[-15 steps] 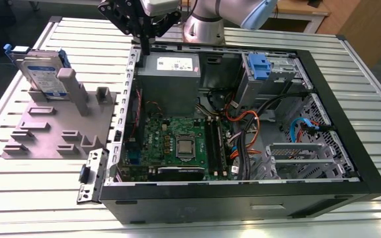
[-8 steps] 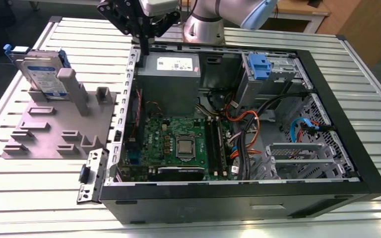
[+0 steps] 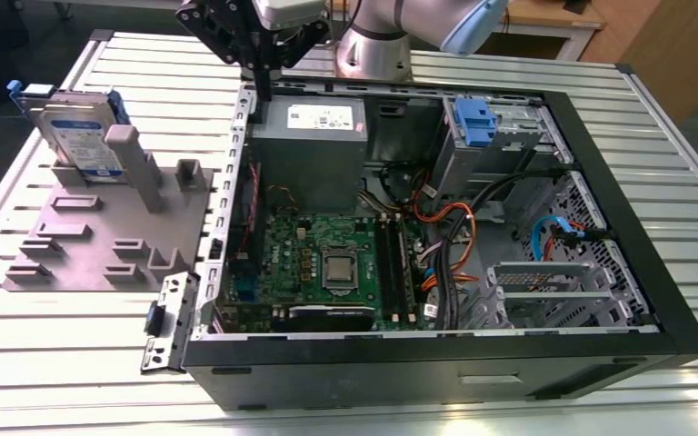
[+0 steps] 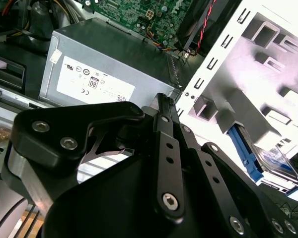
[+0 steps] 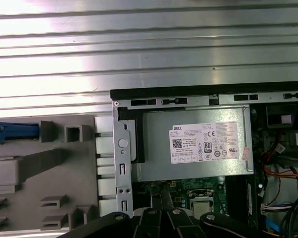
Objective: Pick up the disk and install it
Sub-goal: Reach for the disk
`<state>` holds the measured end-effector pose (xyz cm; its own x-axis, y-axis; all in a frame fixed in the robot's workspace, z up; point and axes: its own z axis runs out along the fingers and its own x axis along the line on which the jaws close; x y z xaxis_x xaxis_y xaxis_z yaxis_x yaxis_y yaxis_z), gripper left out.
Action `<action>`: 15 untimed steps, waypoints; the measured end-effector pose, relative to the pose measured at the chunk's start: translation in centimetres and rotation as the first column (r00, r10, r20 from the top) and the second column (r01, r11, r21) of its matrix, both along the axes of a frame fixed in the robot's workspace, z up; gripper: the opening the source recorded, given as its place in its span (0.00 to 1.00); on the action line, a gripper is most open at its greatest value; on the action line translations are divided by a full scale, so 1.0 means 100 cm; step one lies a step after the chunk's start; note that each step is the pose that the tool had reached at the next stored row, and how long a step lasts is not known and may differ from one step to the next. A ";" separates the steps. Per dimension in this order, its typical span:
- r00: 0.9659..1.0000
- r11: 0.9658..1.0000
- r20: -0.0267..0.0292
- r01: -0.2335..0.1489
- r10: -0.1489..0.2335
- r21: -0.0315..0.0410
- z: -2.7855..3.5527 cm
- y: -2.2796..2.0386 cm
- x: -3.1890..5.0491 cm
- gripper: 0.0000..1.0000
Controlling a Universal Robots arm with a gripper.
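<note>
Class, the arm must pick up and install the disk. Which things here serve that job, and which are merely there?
Job: silver-grey rectangular disk with blue rails; black gripper; open black computer case.
Merely there: grey metal power-supply box; green motherboard; orange and black cables.

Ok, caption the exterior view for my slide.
Gripper over the edge of the computer case; disk upright in the grey fixture.

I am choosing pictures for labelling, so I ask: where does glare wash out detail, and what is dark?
Second wrist view: the grey fixture plate is washed out almost white, the gripper a dark mass before it. First wrist view: bright glare bands run along the ribbed table. Exterior view: the ribbed table glares at the picture's lower edge; the computer case interior is dimmer.
</note>
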<state>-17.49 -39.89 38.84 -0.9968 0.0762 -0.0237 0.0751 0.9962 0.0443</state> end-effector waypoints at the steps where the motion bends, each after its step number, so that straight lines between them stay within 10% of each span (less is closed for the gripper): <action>1: 1.000 1.000 0.000 0.000 0.000 0.000 0.0000 0.0000 -0.0001 0.11; 15: 1.000 1.000 0.000 0.000 0.000 0.000 -0.0006 0.0001 -0.0095 0.11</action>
<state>-18.44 -39.88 38.78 -0.9968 0.0762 -0.0237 0.0751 0.9962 0.0444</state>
